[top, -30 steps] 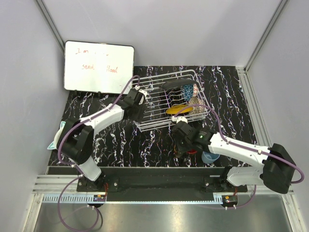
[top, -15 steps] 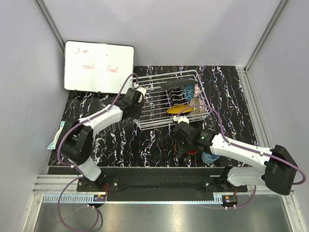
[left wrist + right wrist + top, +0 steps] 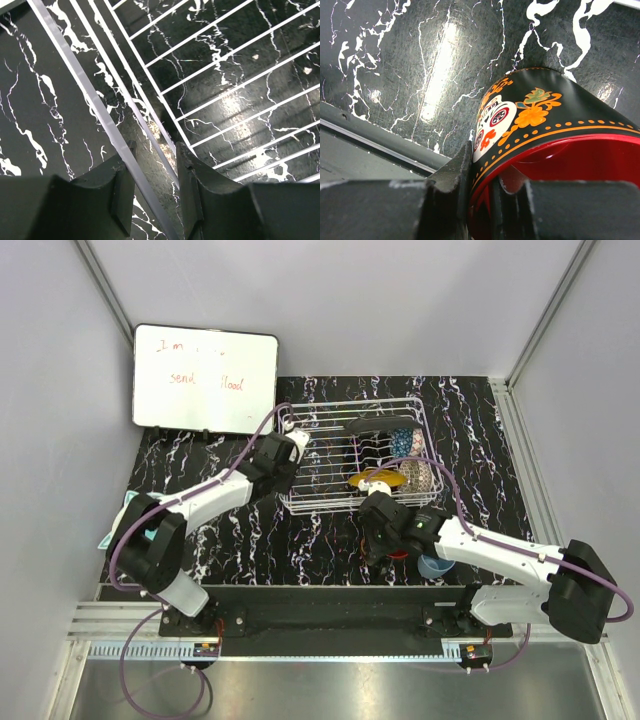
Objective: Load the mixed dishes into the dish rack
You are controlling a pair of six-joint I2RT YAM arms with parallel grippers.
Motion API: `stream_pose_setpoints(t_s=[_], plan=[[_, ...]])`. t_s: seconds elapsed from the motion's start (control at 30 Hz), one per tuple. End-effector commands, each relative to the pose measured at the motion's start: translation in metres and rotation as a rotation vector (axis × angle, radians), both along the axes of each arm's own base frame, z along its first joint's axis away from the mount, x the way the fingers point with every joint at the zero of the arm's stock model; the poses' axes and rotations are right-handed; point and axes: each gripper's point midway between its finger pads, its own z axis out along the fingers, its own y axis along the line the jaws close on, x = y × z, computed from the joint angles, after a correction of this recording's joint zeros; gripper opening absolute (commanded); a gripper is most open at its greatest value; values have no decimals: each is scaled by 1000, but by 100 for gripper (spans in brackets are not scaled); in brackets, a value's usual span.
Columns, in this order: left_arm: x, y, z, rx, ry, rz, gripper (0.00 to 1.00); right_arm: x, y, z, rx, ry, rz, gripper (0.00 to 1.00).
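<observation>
Glossy black mug [image 3: 540, 115], red glazed inside; white coated wire rack [image 3: 330, 455]; polished marble-look tabletop [image 3: 395, 60].

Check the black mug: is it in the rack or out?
Out. The right claw pinches the mug by its rim over the table, on the near side of the rack.

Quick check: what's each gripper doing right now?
The left gripper is closed on the dish rack, gripping its rim wires.
The right gripper is closed on the black mug, one finger inside its wall and one outside.
</observation>
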Motion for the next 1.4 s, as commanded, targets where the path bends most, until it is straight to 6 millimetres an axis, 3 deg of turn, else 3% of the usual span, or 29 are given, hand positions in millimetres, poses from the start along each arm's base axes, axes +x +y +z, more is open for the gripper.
stream_pose_setpoints(t_s=[0.0,0.1,0.13,0.17,0.23,0.27,0.4,0.43,0.5,0.53,0.6,0.63,0.7,0.73,0.8,0.83,0.87,0.9,0.93,0.97,1.0,1.07,1.2,1.37], plan=[[-1,-12,14,95,-80,-210,18,7,15,21,61,-49,12,0],[4,-16,21,83,-94,-209,27,8,17,21,60,-52,26,0],[8,-19,28,75,-106,-209,38,10,18,21,56,-57,31,0],[9,-19,31,75,-108,-208,72,10,21,23,64,-63,40,0],[15,-22,50,55,-144,-189,99,14,26,26,67,-73,55,0],[16,-19,56,63,-152,-171,99,16,30,32,76,-82,63,0],[19,-11,114,1,-237,-139,99,22,41,50,102,-114,103,0],[12,-7,118,-2,-213,-141,99,21,45,56,119,-119,116,0],[9,1,151,-44,-249,-114,99,24,51,81,171,-157,138,0],[0,7,156,-50,-225,-114,99,23,55,91,195,-168,154,0],[-5,21,193,-117,-261,-70,99,27,62,134,276,-242,177,0],[-14,26,199,-140,-237,-75,99,26,65,151,313,-265,192,0],[-22,41,242,-212,-301,-38,99,30,76,207,426,-373,227,0],[-32,42,248,-240,-277,-52,99,30,80,227,473,-408,245,0],[-42,50,277,-301,-300,-33,99,33,86,286,617,-565,265,0],[-55,45,277,-340,-243,-70,99,34,86,294,649,-611,270,0],[-58,50,280,-376,-218,-59,99,26,83,314,709,-698,317,0],[-70,39,288,-463,-177,-120,99,24,83,356,848,-856,329,0],[-78,36,287,-507,-130,-141,99,28,82,339,852,-895,323,0],[-79,40,288,-569,-101,-130,99,26,75,349,895,-968,308,0],[-85,34,286,-628,-51,-163,99,25,68,373,980,-1077,277,0],[-98,18,291,-770,54,-255,99,28,70,365,1000,-1098,271,0],[-122,-6,307,-958,211,-461,99,26,68,388,1094,-1192,254,0],[-130,-16,312,-1086,345,-589,99,31,61,412,1160,-1267,223,0]])
